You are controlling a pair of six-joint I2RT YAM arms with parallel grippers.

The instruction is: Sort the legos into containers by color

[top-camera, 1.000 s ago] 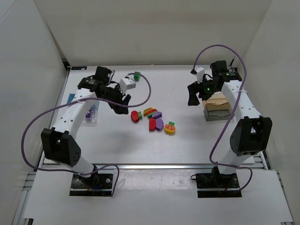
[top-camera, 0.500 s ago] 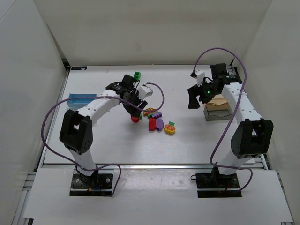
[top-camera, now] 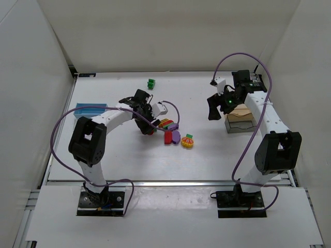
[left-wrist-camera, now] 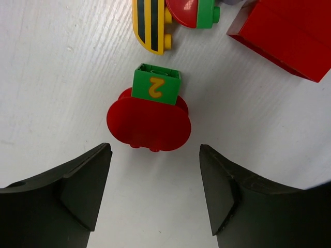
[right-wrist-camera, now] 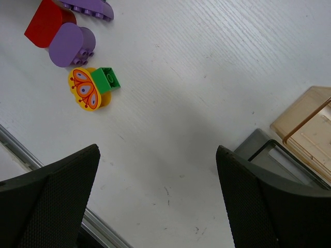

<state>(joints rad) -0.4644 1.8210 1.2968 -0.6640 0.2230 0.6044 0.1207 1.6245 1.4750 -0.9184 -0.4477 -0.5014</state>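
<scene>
Several legos lie in a cluster mid-table (top-camera: 170, 133). A lone green lego (top-camera: 150, 83) sits farther back. My left gripper (top-camera: 147, 127) is open, low over a red rounded lego topped by a green "2" brick (left-wrist-camera: 149, 124), which lies just ahead of the fingertips (left-wrist-camera: 155, 191). My right gripper (top-camera: 211, 110) is open and empty, up beside the tan container (top-camera: 239, 110) and the dark-clear container (top-camera: 241, 125). The blue container (top-camera: 90, 109) stands at the left. The clear container is not in view.
In the right wrist view, a yellow butterfly lego with a green brick (right-wrist-camera: 88, 88), a purple rounded lego (right-wrist-camera: 70, 45) and a red one (right-wrist-camera: 45, 23) lie ahead of the gripper (right-wrist-camera: 158, 191). A yellow striped lego (left-wrist-camera: 151, 23) and a red block (left-wrist-camera: 289, 28) lie beyond the left gripper.
My left arm has lowered over the red rounded lego. The right arm has barely moved.
</scene>
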